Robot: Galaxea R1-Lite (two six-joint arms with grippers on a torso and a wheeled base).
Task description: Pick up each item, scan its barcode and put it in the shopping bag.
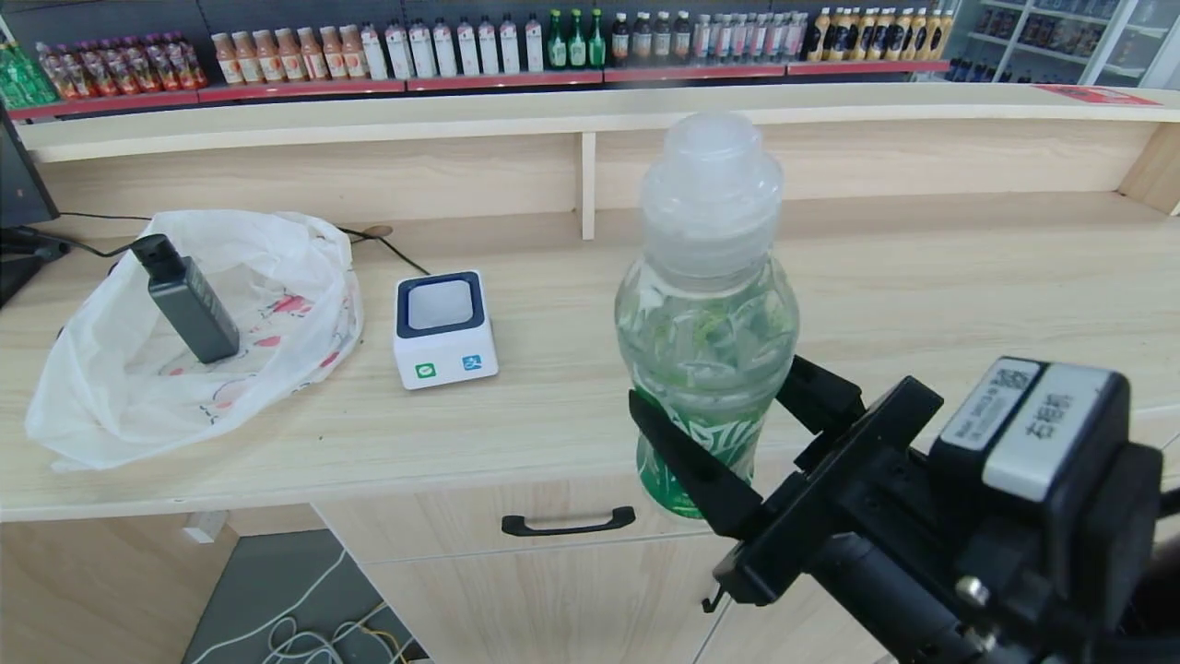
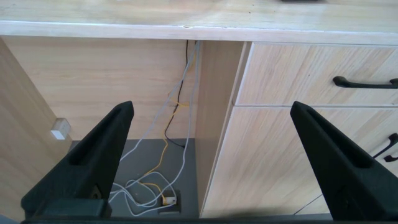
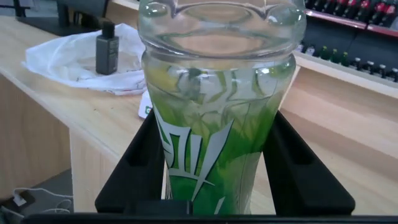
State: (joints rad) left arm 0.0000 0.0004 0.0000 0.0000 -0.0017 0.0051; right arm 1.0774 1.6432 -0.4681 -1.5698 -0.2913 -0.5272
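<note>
Fingers: the right gripper [image 1: 714,387] is pinching the green drink bottle [image 1: 705,314] low on its label, one black finger on each side.
Bottle: it is standing upright in the air, off the counter [image 1: 922,295], near its front edge.
Scanner [image 1: 444,327]: it is sitting between the bottle and the bag, with bare wood all around it.
Shopping bag [image 1: 304,267]: it is lying open on the counter's left part, with a dark bottle [image 1: 189,300] leaning inside.
Left gripper [image 2: 211,112]: its fingers are spread wide, holding nothing, and it is hanging below the counter edge.
</note>
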